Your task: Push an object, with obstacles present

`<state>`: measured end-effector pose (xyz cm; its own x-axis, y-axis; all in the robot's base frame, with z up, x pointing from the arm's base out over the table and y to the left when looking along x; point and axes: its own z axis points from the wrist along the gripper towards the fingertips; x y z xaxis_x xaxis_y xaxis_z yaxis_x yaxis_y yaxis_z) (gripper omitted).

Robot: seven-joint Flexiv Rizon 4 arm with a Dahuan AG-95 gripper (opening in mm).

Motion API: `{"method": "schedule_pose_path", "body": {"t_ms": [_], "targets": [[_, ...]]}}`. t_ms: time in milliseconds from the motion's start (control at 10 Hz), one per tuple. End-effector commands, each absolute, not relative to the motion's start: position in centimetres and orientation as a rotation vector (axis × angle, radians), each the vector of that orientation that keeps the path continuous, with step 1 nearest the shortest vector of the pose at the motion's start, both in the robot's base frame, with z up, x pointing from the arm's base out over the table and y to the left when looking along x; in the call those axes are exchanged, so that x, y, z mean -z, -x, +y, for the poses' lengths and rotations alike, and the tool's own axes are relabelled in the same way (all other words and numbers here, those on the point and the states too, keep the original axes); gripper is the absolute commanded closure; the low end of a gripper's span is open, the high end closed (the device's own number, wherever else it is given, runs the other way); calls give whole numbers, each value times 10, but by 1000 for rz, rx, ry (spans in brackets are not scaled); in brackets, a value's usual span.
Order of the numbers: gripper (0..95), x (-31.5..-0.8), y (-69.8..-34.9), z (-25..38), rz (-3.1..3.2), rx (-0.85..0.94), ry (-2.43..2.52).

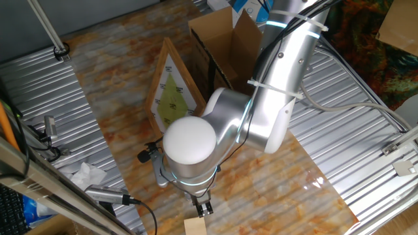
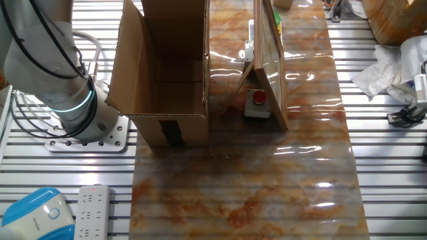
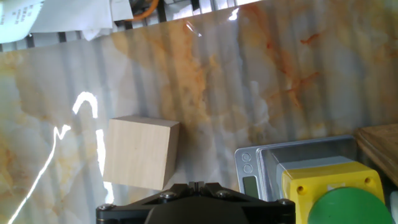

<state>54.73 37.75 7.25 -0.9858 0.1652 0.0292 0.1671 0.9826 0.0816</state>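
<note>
The object, a plain light-tan wooden cube [image 3: 140, 152], lies on the marbled table just ahead and to the left of my gripper [image 3: 196, 185]. The gripper's fingers are pressed together with nothing between them. In one fixed view the gripper [image 1: 205, 209] points down close to the table, and the cube [image 1: 194, 226] sits just in front of it at the picture's bottom edge. The yellow-and-green push-button [image 3: 329, 193] on its grey base stands close to the right of the fingers. The open cardboard box [image 1: 222, 46] and the wooden-framed board [image 1: 173, 91] stand further back, behind the arm.
In the other fixed view the box [image 2: 163, 73] sits beside the arm's base and the board [image 2: 267, 67] leans next to it. A small grey unit with a red knob [image 2: 257, 100] stands at the board's foot. Ribbed metal [image 1: 52, 117] flanks the table. Crumpled paper [image 1: 88, 175] lies at the left.
</note>
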Motion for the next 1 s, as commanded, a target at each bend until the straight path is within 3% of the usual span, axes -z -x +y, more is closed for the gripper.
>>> {"method": "schedule_pose_path", "body": {"t_ms": [100, 1000], "targets": [[950, -73, -547, 377, -3112, 117, 255], [950, -78, -543, 375, -3119, 77, 159]]}}
